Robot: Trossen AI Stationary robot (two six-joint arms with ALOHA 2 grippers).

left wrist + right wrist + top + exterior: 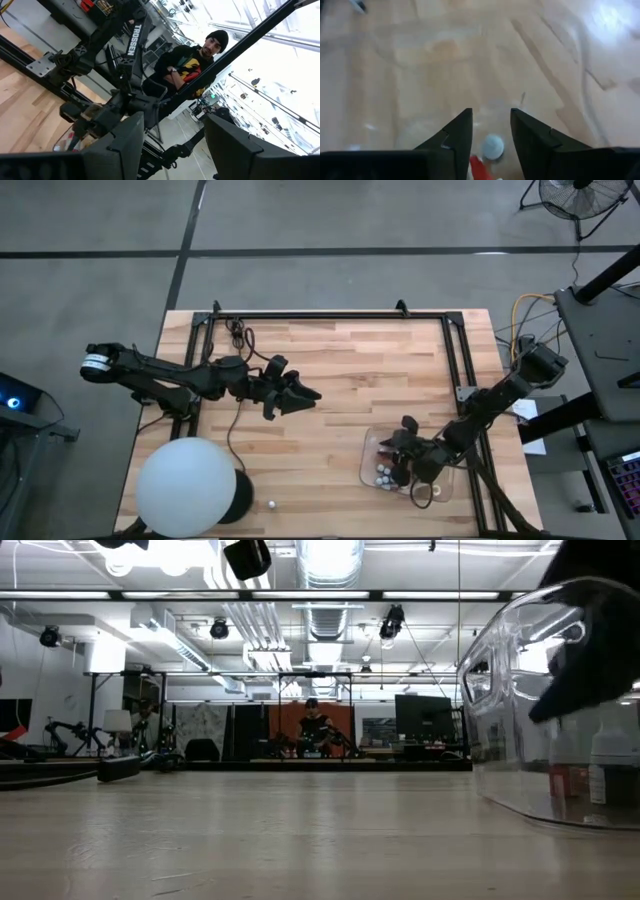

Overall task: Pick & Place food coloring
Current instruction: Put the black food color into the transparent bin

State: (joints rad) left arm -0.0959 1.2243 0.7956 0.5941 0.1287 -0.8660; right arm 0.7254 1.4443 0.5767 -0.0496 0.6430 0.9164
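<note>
The bench (pixel 340 380) is pale butcher-block wood, striped in blond and honey-brown planks, edged by a black metal frame (pixel 330 314). Both arms are matt black; the left tool (pixel 300 395) and right tool (pixel 400 463) are black too. The deep plastic bin (pixel 372 442) is clear and colourless. The tiny food coloring bottles (pixel 385 474) in it show whitish bodies with dark and red touches. A large smooth lampshade (pixel 186 486) is plain white. The floor (pixel 90 220) is grey.
</note>
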